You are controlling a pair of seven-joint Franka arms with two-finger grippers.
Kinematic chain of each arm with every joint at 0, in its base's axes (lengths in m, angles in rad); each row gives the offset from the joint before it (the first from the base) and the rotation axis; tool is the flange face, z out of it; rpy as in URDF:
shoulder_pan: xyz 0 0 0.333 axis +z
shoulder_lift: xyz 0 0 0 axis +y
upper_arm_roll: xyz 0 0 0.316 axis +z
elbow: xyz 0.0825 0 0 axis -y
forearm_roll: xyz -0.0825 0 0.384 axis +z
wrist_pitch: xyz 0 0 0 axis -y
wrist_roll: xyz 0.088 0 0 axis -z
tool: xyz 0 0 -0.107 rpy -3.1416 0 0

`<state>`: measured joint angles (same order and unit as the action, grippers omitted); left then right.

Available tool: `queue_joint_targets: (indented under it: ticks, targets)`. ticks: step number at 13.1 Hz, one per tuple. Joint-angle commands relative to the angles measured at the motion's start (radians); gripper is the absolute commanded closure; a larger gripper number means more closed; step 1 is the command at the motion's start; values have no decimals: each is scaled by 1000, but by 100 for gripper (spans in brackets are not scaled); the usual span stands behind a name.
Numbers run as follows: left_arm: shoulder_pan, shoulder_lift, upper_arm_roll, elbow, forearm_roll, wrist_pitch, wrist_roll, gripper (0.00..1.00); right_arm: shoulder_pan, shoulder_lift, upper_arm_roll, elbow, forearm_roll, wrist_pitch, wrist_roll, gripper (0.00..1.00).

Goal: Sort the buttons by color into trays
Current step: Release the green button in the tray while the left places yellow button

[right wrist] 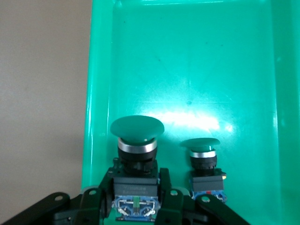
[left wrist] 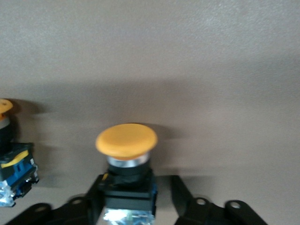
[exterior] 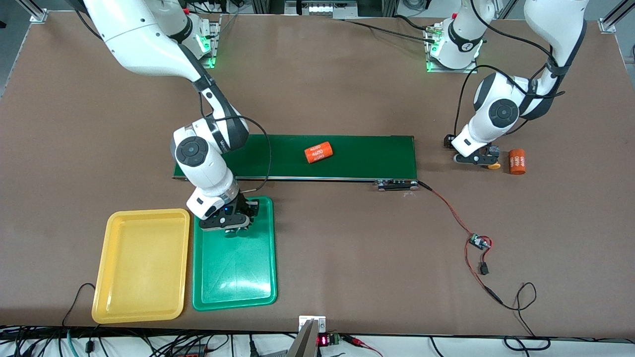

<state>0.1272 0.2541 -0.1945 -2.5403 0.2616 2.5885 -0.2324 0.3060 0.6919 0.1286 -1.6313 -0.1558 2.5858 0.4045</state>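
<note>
The right gripper (right wrist: 136, 206) was clamped on a green-capped button (right wrist: 136, 140), fingers pressed to both sides of its black body, low over the green tray (exterior: 258, 277) at the end nearest the conveyor belt (exterior: 357, 156). A second green-capped button (right wrist: 201, 159) stood cap-down in that tray just beside the held one. The right arm reached down from its base, elbow bent, forearm crossing the belt's end, wrist pointing steeply down at the tray.

The yellow tray (exterior: 144, 263) lay alongside the green one, toward the right arm's end of the table (exterior: 347, 248), nothing showing in it.

Over at the left arm's end, the left gripper (left wrist: 138, 206) was down at table level around a yellow-capped button (left wrist: 126, 140). One finger (left wrist: 91, 206) touched the button's body; the other stood slightly apart from it, so the jaws were not fully clamped. The button stood cap-down on the bare table, off the belt's end. The left arm folded tightly, elbow high, wrist dropped close to the surface.

Another yellow-capped button (left wrist: 11, 159) sat near it, only partly in the wrist view. An orange "4680" cylinder (exterior: 517, 161) lay just beside the left gripper, and another (exterior: 318, 152) on the belt.
</note>
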Motion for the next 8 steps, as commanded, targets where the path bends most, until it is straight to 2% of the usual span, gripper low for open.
queue_joint_targets:
  ticks: [1, 3, 5, 6, 8]
  targets:
    - [-11, -22, 10, 14, -8, -20, 8, 84, -2, 9, 3, 21, -11, 1, -12, 82]
    - [-32, -51, -14, 66, -8, -118, 13, 85, -2, 20, 3, 21, -11, 4, -12, 75]
    - [-40, -71, -83, 142, -13, -241, 10, 85, -7, 20, 3, 21, -10, 4, -12, 51]
    - [-40, -76, -123, 187, -24, -313, 10, 85, -8, 20, 0, 21, -10, 4, -12, 47]
    - [-43, -73, -213, 294, -33, -430, 8, 85, -8, 20, 0, 21, -10, 4, -12, 31]
